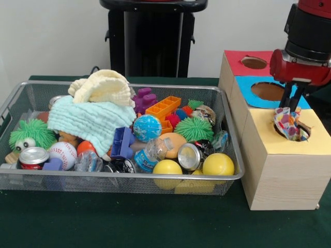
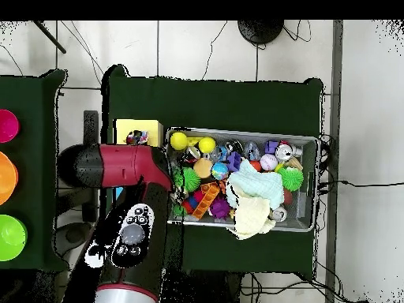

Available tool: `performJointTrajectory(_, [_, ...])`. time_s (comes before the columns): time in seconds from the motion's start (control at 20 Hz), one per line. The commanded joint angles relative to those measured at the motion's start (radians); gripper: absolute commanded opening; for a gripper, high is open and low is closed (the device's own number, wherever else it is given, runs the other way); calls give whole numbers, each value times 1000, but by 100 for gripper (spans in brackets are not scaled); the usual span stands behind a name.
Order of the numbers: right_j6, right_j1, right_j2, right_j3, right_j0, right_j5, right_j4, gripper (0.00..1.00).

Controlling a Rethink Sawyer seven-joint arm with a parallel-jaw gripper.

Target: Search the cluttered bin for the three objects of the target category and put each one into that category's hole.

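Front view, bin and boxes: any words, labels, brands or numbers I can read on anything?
None readable.
Can in the wire bin: red label print, too blurred.
Small bottle: blue label, too small.
Yellow-topped box, polka-dot cloth at its hole: no text.

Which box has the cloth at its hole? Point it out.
The yellow-topped box, nearest the front-view camera. A polka-dot cloth sits in its hole under the gripper. The blue hole and red hole show nothing inside.

Three boxes (image 1: 269,134), two yellow balls (image 1: 218,164) (front row), one basket (image 1: 124,181)
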Motion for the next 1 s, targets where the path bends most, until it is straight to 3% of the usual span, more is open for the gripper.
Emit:
performJointTrajectory(0.05, [198,123,49,-74,3,-17,-7,0])
performJointTrajectory(0.55, [214,157,39,-118,4,-35,-3,0])
performJointTrajectory(1.0, [244,163,26,-31,11,-151,-12,0])
